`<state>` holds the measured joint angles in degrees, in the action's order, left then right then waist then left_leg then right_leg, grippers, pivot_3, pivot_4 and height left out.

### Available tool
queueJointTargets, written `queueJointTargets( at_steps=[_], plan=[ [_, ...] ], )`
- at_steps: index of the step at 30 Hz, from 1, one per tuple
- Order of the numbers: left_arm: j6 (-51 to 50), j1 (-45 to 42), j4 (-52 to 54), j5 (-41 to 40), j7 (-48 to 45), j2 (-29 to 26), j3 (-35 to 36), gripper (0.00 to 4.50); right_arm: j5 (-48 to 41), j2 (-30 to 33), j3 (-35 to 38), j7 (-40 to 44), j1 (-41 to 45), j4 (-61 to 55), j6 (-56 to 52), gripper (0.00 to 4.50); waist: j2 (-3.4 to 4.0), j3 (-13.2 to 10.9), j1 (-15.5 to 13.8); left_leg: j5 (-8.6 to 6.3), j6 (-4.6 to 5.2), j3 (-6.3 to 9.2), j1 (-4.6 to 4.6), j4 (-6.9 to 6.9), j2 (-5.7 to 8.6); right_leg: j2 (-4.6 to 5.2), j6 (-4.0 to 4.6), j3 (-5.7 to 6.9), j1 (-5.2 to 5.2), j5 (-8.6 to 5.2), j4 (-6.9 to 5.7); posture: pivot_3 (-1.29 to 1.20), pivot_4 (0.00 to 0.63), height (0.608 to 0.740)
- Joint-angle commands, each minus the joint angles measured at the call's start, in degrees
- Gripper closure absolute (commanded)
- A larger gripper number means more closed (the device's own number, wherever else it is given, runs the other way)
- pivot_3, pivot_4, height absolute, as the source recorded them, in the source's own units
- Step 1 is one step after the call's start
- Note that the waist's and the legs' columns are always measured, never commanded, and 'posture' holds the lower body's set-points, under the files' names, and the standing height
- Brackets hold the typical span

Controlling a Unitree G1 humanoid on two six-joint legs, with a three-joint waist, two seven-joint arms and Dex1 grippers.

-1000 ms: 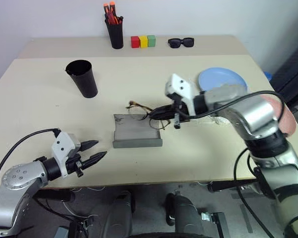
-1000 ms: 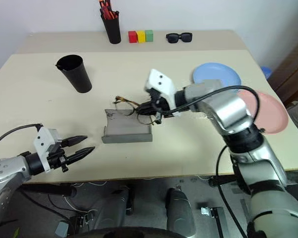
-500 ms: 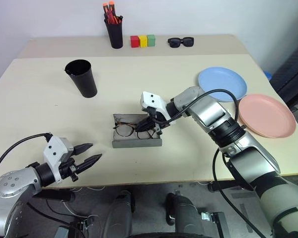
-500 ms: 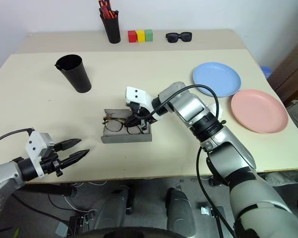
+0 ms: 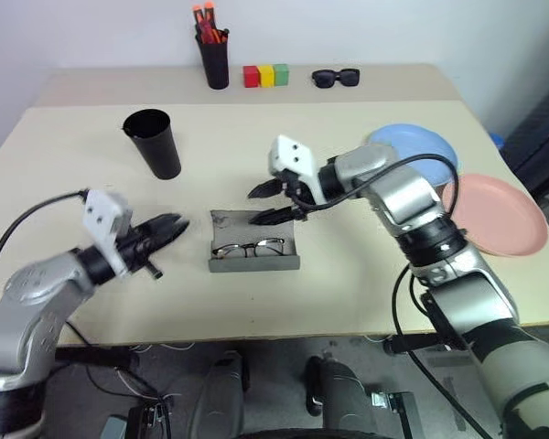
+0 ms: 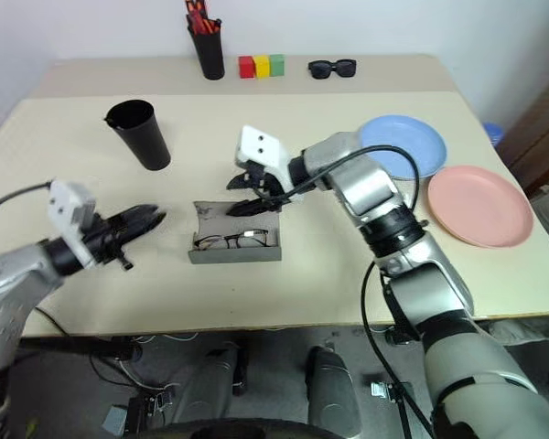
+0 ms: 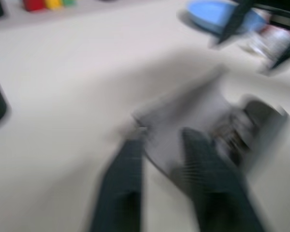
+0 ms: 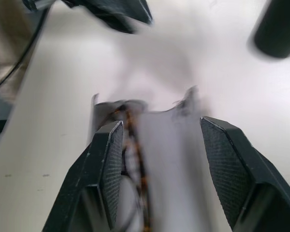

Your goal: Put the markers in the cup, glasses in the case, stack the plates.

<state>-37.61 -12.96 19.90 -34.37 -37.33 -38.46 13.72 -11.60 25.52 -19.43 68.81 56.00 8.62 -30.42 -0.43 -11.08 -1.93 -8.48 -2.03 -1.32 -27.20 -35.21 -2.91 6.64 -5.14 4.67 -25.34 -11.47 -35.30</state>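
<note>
The thin wire-frame glasses [image 5: 247, 248] lie inside the open grey case [image 5: 253, 264] at the table's middle. My right gripper [image 5: 253, 208] hovers open just above the case's rear edge with nothing between its fingers [image 8: 108, 159]. To the left of the case, my left gripper [image 5: 183, 223] is shut and empty, pointing toward it. The tapered black cup [image 5: 153, 144] stands upright at the back left. The light blue plate [image 5: 412, 146] and the salmon pink plate [image 5: 494, 215] lie side by side on the right, partly behind my right arm. The markers are visible to me.
At the table's far edge stand a narrow black cup of orange-capped markers [image 5: 213, 57], a row of red, yellow and green blocks [image 5: 263, 75] and black sunglasses [image 5: 334, 78]. Bare tabletop [image 5: 348, 283] stretches in front of the case.
The right gripper let go of the glasses, which now rest in the case, then opened and drew back. The left gripper rose from the table's front edge toward the case and shut.
</note>
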Motion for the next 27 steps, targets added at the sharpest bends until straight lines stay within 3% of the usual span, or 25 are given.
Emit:
queueJointTargets(
  at_steps=[1,8,12,19,27],
  plan=[
    [-2.27,-11.05,-5.79,5.14,3.66,2.62,-8.3,4.49,-1.04,2.93,4.82,-2.27,-5.02,-8.8,2.89,1.98,-0.07,0.04,-0.38,0.03,0.04,-0.01,0.02,-0.02,0.01,0.0,-0.09,0.0,0.07,0.06,0.03,0.0,0.15,0.74],
    [-6.01,-31.51,-25.52,13.76,2.71,9.28,-21.21,4.49,-0.94,11.7,14.12,-7.1,-22.35,-23.22,6.71,1.98,-0.14,0.03,-0.47,0.06,0.09,-0.06,0.05,-0.05,0.01,0.0,-0.22,-0.01,0.12,0.12,0.05,0.0,0.15,0.74],
    [-8.15,-35.68,-31.73,15.7,-2.25,9.99,-25.65,4.49,-1.99,15.01,19.3,-10.76,-31.07,-29.75,4.15,1.98,-0.14,0.03,0.24,0.05,0.09,-0.13,0.05,-0.06,0.01,0.03,-0.23,-0.05,0.1,0.12,0.11,0.0,0.15,0.74],
    [-10.17,-32.33,-24.02,14.04,-14.17,5.02,-29.04,4.49,-1.71,16.81,23.82,-15.85,-36.4,-29.95,3.12,1.98,-0.16,0.01,1.51,0.05,0.09,-0.07,0.1,-0.04,-0.02,0.04,-0.04,-0.05,0.1,-0.02,0.08,0.0,0.15,0.74],
    [-8.58,-23.19,-11.83,13.71,-19.03,-1.82,-27.14,4.49,0.48,16.51,22.21,-18.47,-32.89,-21.88,6.49,1.98,-0.15,0.02,1.23,0.04,0.09,-0.07,0.11,-0.06,-0.02,0.08,-0.01,-0.05,0.14,-0.02,0.12,0.0,0.15,0.74]
  ],
)
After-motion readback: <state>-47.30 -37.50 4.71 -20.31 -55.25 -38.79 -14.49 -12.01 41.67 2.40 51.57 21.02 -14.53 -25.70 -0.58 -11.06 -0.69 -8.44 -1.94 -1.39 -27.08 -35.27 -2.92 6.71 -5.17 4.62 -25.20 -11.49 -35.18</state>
